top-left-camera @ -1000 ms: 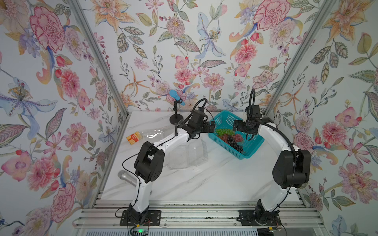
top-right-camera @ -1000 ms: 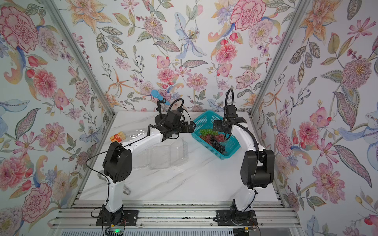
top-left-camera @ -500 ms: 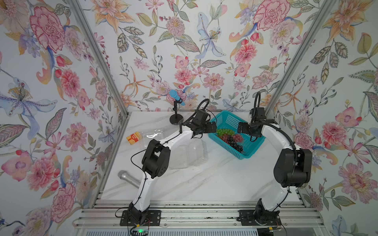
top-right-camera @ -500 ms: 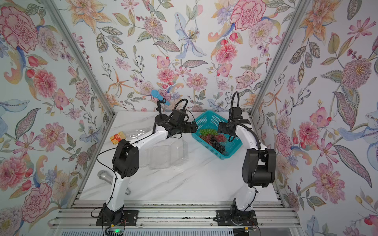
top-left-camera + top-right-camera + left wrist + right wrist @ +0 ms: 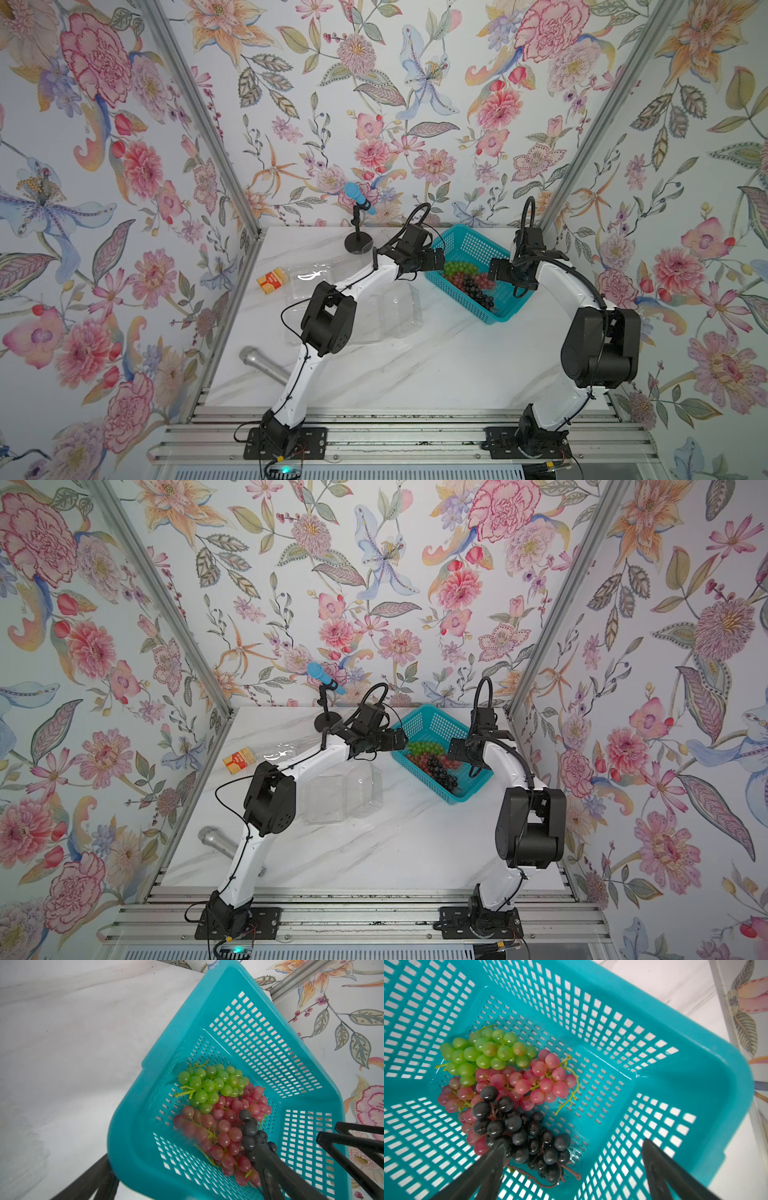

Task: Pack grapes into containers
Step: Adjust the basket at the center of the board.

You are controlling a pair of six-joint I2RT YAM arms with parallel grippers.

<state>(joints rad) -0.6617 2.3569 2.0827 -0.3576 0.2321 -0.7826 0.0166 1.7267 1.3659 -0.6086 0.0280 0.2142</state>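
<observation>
Three bunches of grapes lie together in the teal basket [image 5: 498,320]: green [image 5: 459,266], red-pink [image 5: 478,280] and dark [image 5: 482,296]. My left gripper [image 5: 182,1153] is open and straddles the basket's wall. One of its fingers [image 5: 270,1167] is inside beside the dark grapes [image 5: 249,1132]; the other is outside. My right gripper [image 5: 574,1145] hangs open over the dark bunch [image 5: 525,1132], holding nothing. The green [image 5: 483,1053] and red-pink [image 5: 533,1082] bunches lie just beyond it. Clear containers [image 5: 401,309] [image 5: 307,276] stand on the table left of the basket, partly hidden by the left arm.
A blue microphone on a stand [image 5: 358,199] is at the back, close behind the left wrist. An orange box [image 5: 272,280] and a silver cylinder [image 5: 262,365] lie along the left wall. The basket sits near the right wall.
The left arm has lowered its gripper slightly at the basket's rim. The right gripper has shifted slightly over the basket. Both stay open.
</observation>
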